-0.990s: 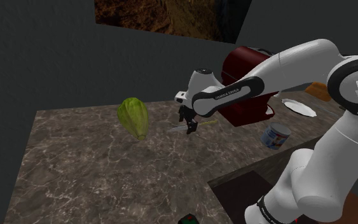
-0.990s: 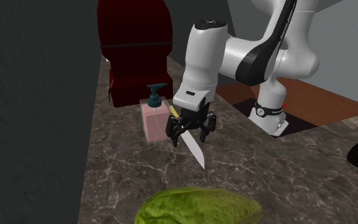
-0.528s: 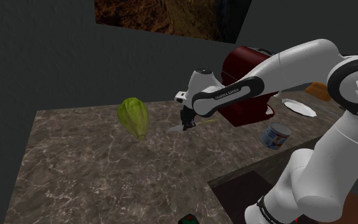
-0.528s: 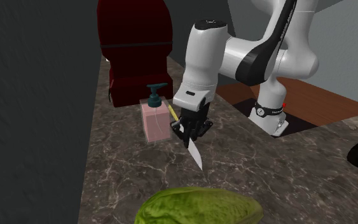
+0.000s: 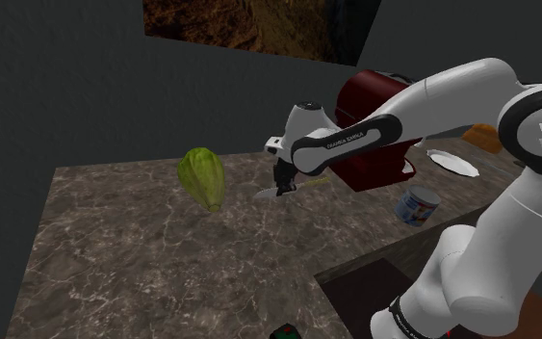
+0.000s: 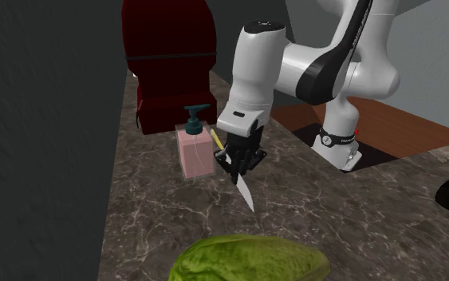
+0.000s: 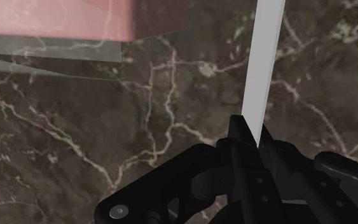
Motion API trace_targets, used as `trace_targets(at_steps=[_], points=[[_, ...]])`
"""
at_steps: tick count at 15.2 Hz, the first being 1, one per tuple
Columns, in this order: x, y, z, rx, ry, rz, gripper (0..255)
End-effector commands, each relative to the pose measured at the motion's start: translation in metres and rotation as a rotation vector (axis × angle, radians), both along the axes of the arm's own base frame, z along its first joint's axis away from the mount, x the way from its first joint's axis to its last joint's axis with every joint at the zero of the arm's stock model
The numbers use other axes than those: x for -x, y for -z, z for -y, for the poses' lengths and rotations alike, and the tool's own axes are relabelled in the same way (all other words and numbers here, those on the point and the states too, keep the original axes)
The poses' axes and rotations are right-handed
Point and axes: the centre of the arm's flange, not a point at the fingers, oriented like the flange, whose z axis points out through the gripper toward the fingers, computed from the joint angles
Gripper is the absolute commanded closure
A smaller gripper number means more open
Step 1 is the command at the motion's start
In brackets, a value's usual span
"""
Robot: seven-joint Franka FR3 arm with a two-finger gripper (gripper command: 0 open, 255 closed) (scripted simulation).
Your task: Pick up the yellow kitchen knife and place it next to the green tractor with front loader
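Note:
The knife lies low over the dark marble counter (image 5: 143,260), its pale blade (image 5: 267,194) pointing toward the lettuce and its yellow handle (image 5: 318,180) toward the dark red appliance. My black gripper (image 5: 284,189) stands over it, shut on the blade close to the handle. In the second exterior view the blade (image 6: 246,191) sticks out below the gripper (image 6: 237,166) and the yellow handle (image 6: 216,140) shows behind it. The wrist view has the fingers (image 7: 238,143) clasping the blade (image 7: 263,57). A dark green toy, seemingly the tractor (image 5: 283,332), peeks in at the counter's near edge.
A green lettuce (image 5: 203,176) lies close to the blade tip. A pink soap dispenser (image 6: 194,148) stands right beside the gripper, in front of a dark red appliance (image 6: 171,56). A tin can (image 5: 418,205) and a white plate (image 5: 451,162) sit toward the stand.
The fingers stood apart around the knife one second ago and have closed on its blade. The arm and the knife have hardly shifted.

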Motion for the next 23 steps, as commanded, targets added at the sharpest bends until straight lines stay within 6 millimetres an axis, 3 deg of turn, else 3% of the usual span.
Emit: trace_targets(at_steps=[1, 23], points=[[0.000, -0.010, 0.000, 0.000, 0.000, 0.000, 255], [0.000, -0.126, 0.000, 0.000, 0.000, 0.000, 255]])
